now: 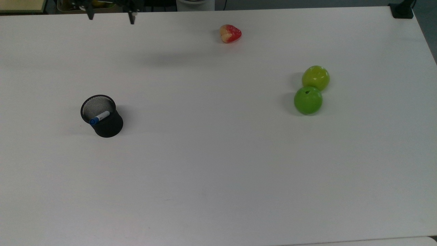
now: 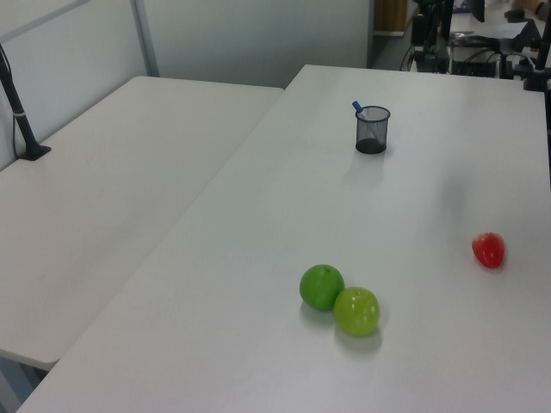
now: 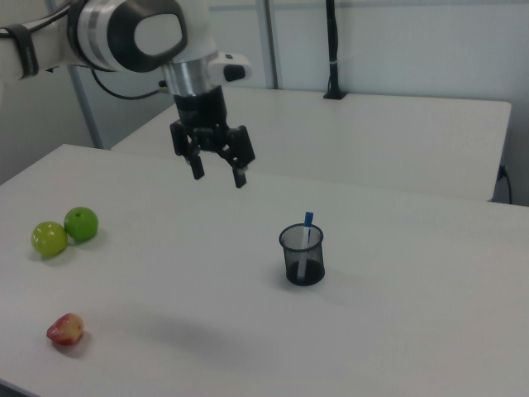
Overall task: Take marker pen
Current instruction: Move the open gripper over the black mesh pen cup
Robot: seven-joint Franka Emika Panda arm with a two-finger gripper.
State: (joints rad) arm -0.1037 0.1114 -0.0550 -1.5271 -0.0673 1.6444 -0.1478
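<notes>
White worktop [image 1: 218, 164] carries few things, well spread. Above its far edge in the top view hangs the gripper [image 3: 219, 172], fingers [image 3: 240, 177] released and spread wide, holding nothing, well apart from the mesh cup [image 1: 102, 117] near the top view's left edge. Two green apples [image 1: 311, 89] touch each other toward the opposite edge. Inside the cup leans the marker pen [image 1: 99, 117], blue cap just above the rim. Judged risk: a descending finger catches the rim, tipping the light cup, or closes off-centre and pushes the tilted pen aside.
</notes>
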